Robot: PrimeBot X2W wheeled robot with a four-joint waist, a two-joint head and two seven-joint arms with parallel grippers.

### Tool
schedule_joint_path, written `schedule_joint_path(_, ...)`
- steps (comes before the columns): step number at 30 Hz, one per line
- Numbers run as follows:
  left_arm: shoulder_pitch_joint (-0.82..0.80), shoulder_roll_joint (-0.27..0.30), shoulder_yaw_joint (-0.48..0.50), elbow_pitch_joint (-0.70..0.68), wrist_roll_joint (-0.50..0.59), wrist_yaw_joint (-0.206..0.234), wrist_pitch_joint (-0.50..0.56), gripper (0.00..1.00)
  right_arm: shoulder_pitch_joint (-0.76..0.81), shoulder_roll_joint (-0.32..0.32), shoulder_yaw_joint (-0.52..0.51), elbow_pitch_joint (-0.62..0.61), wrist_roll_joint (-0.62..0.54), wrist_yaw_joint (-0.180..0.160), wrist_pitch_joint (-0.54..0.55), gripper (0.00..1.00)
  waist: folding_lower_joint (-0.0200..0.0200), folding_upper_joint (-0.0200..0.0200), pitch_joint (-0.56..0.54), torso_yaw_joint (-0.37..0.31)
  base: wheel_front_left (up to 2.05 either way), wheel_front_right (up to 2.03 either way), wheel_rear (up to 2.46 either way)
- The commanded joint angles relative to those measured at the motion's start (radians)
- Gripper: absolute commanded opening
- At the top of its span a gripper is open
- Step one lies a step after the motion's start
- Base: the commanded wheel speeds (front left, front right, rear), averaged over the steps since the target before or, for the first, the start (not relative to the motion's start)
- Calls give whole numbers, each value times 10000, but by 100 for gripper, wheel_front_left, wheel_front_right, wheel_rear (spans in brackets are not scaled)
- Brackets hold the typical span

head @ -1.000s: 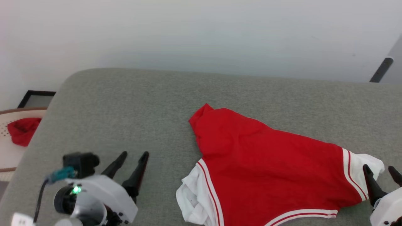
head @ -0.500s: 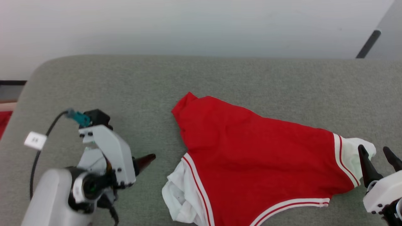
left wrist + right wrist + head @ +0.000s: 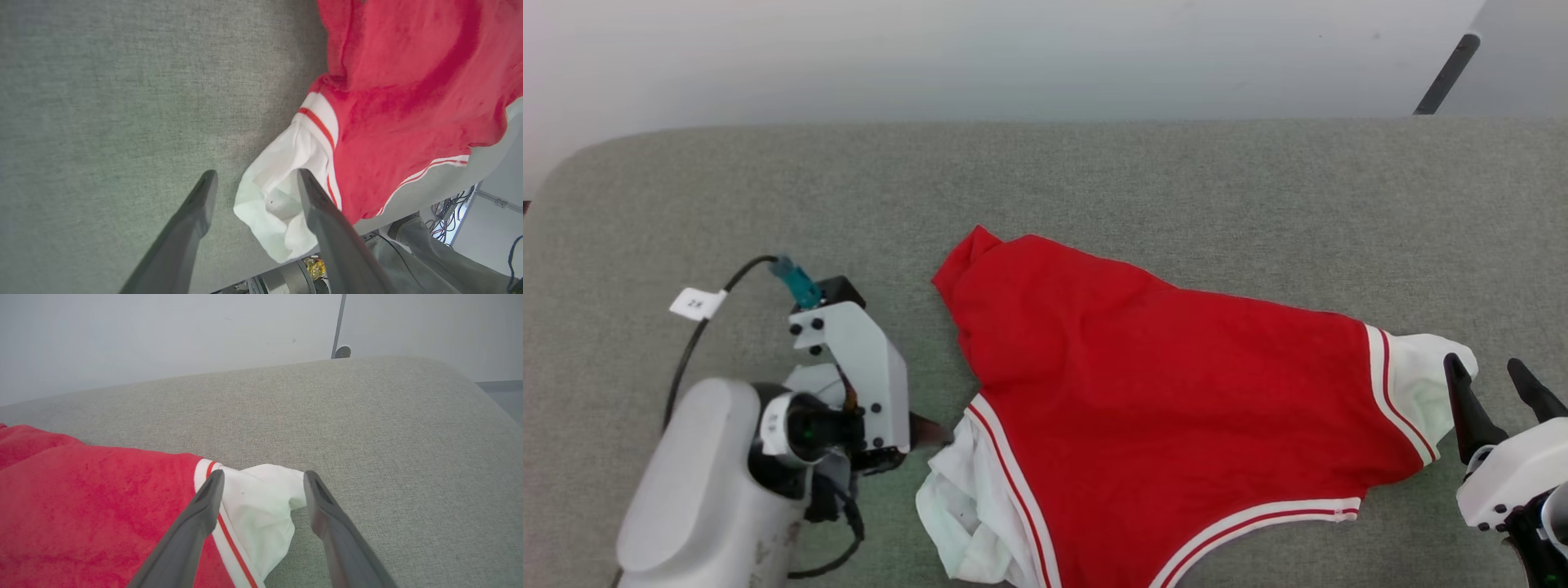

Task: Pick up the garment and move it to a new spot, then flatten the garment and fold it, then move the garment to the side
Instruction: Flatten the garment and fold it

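Observation:
The garment (image 3: 1160, 392), red with white sleeves and striped trim, lies spread and creased on the grey cushioned surface (image 3: 1094, 180). My left gripper (image 3: 931, 431) points mostly down at the bunched left sleeve (image 3: 956, 506). In the left wrist view the left gripper (image 3: 256, 173) is open, with that white sleeve (image 3: 278, 204) lying between and below its fingers. My right gripper (image 3: 1483, 363) is open at the right sleeve (image 3: 1417, 380). In the right wrist view the right gripper (image 3: 264, 473) straddles the white sleeve (image 3: 261, 498) without closing on it.
A pale wall rises behind the surface, with a dark pole (image 3: 1445, 73) at the far right. The left wrist view shows the surface's front edge (image 3: 449, 171), and below it cables (image 3: 461, 204) and what looks like a trouser leg and shoe (image 3: 425, 249).
The head camera has shifted, sliding the whole scene left and up. My left arm has swung round and moved right, up to the garment's left sleeve. The right gripper has stayed by the right sleeve.

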Motion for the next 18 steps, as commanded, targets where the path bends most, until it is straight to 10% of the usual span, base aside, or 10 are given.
schedule_joint_path(1,-63,-54,-71,105,-44,68,102,100,-124,-30,9,41,-8,-10,-47,100,0,-1,25,-19,0,0,0)
schedule_joint_path(18,-116,-207,-353,1091,11,-181,-217,100,-358,-116,182,204,200,-10,-113,100,0,-1,380,-31,0,0,0)
